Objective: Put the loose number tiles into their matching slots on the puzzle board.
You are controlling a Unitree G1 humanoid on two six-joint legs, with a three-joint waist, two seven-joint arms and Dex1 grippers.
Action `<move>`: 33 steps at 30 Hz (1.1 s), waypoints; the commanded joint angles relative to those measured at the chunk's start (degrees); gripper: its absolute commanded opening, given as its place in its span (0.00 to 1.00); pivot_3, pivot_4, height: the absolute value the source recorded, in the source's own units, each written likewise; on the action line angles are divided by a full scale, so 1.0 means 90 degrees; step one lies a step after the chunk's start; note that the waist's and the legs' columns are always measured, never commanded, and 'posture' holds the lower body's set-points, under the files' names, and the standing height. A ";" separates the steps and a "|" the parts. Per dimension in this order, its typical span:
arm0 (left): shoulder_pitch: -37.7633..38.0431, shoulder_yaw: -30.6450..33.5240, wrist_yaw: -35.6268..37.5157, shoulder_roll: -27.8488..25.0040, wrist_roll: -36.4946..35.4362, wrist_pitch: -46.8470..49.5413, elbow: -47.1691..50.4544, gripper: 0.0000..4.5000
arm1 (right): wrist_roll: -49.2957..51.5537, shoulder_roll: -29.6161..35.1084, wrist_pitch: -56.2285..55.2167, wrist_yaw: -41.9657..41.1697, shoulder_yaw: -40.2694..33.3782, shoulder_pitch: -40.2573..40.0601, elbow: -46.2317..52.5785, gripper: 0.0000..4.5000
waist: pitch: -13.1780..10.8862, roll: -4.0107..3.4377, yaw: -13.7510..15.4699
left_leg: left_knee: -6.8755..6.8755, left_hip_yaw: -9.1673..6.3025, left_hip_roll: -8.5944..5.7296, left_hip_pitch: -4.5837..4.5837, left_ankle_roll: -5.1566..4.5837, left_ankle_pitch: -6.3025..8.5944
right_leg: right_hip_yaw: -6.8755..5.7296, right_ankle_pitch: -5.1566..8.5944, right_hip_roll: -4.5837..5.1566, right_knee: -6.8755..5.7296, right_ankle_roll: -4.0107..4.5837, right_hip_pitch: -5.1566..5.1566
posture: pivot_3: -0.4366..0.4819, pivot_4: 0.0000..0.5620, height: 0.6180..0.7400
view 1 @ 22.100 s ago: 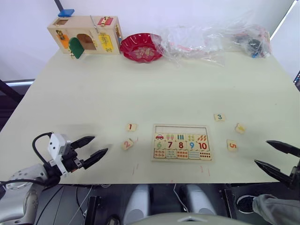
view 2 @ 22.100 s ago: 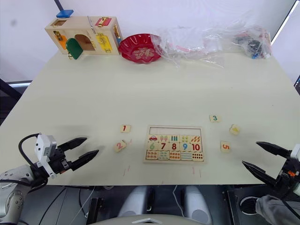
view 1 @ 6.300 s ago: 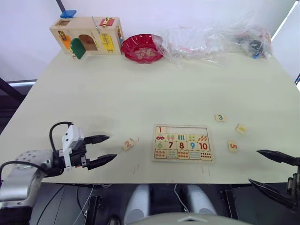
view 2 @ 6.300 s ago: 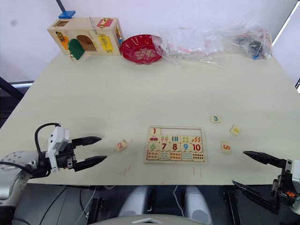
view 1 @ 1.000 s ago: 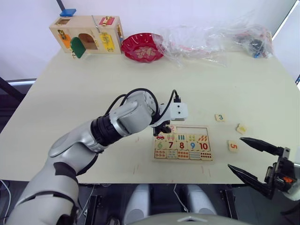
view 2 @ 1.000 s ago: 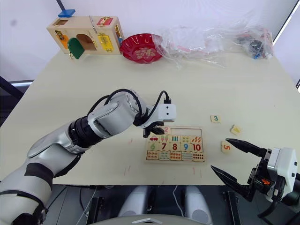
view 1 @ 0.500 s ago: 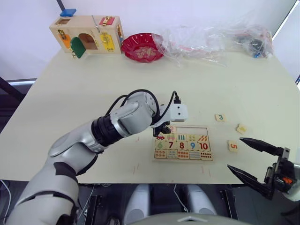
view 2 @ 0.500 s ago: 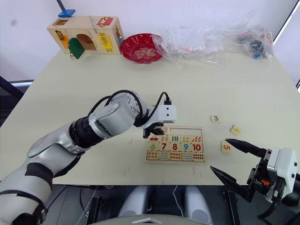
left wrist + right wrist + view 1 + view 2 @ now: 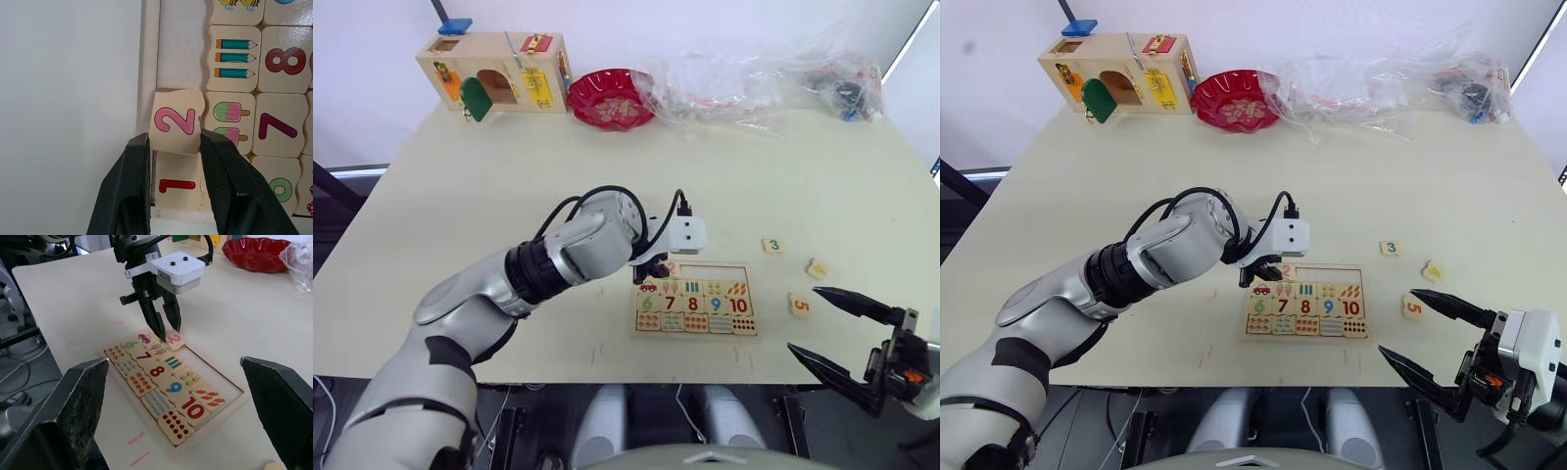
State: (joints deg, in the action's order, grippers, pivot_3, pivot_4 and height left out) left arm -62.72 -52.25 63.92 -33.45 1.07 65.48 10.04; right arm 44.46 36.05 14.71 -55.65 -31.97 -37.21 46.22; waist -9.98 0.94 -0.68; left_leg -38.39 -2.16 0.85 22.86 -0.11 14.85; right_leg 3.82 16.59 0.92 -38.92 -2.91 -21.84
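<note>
Left eye view, far left of the puzzle board: a wooden latch box [image 9: 495, 71] stands at the table's back edge, well apart from the board, with a red bowl [image 9: 611, 98] just beside it.
Left gripper [image 9: 172, 143]: over the puzzle board's [image 9: 693, 299] left end, fingers closed on the 2 tile, one finger on each side of it.
2 tile [image 9: 176, 121]: pinched and slightly tilted above the board's top row, overlapping the frame's back rail and the 1 tile.
1 tile [image 9: 177, 187]: seated in the first place of the slots, at the board's left end.
Slots [image 9: 180, 54]: the recessed strip beyond the 2 tile lies bare.
Board rows: picture tiles, then 6 to 10, then dot tiles, all seated.
3 tile [image 9: 772, 245]: on the table, right of the board and near its top corner.
4 tile [image 9: 818, 268]: further right, lying askew.
5 tile [image 9: 800, 305]: right of the board, level with its lower rows.
Right gripper [image 9: 842, 342]: right of the board near the table's front edge, fingers spread wide, holding nothing.
Clear plastic bags [image 9: 754, 80]: at the table's back edge, well behind the board.
</note>
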 commanded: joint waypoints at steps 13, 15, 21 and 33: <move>-0.0201 0.0036 0.0008 -0.0007 0.0044 -0.0049 0.0104 0.22 | 0.0031 -0.0035 -0.0131 -0.0009 -0.0037 -0.0024 0.0138 1.00 | 0.0000 0.0000 0.0000 | 0.0000 0.0000 0.0000 0.0000 0.0000 0.0000 | 0.0000 0.0000 0.0000 0.0000 0.0000 0.0000 | 0.48 0.27 1.00; -0.0198 0.0035 0.0010 -0.0007 0.0039 -0.0042 0.0111 0.22 | 0.0057 -0.0041 -0.0134 -0.0038 -0.0084 -0.0072 0.0143 1.00 | 0.0000 0.0000 0.0000 | 0.0000 0.0000 0.0000 0.0000 0.0000 0.0000 | 0.0000 0.0000 0.0000 0.0000 0.0000 0.0000 | 0.48 0.27 1.00; -0.0187 0.0043 0.0004 -0.0003 0.0030 -0.0029 0.0128 0.22 | 0.0067 -0.0121 -0.0273 -0.0217 -0.0284 -0.0354 0.0123 1.00 | 0.0000 0.0000 0.0003 | 0.0000 0.0000 0.0000 0.0000 0.0000 0.0000 | 0.0000 0.0000 0.0000 0.0000 0.0000 0.0000 | 0.48 0.27 1.00; -0.0193 0.0055 0.0010 0.0023 0.0009 -0.0018 0.0117 0.22 | 0.0024 -0.0463 -0.0707 -0.0616 -0.0729 -0.1150 -0.0032 1.00 | 0.0000 -0.0001 0.0001 | 0.0001 0.0000 0.0001 -0.0001 0.0000 0.0000 | 0.0000 0.0001 0.0001 0.0000 0.0000 0.0000 | 0.48 0.27 1.00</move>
State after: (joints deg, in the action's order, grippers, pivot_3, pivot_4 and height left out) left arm -62.78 -52.26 63.97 -33.35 1.02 65.48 10.05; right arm 44.29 32.20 9.82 -60.49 -37.02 -46.84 45.74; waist -9.98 0.94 -0.67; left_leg -38.39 -2.14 0.87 22.85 -0.11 14.85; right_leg 3.82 16.59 0.93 -38.92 -2.91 -21.84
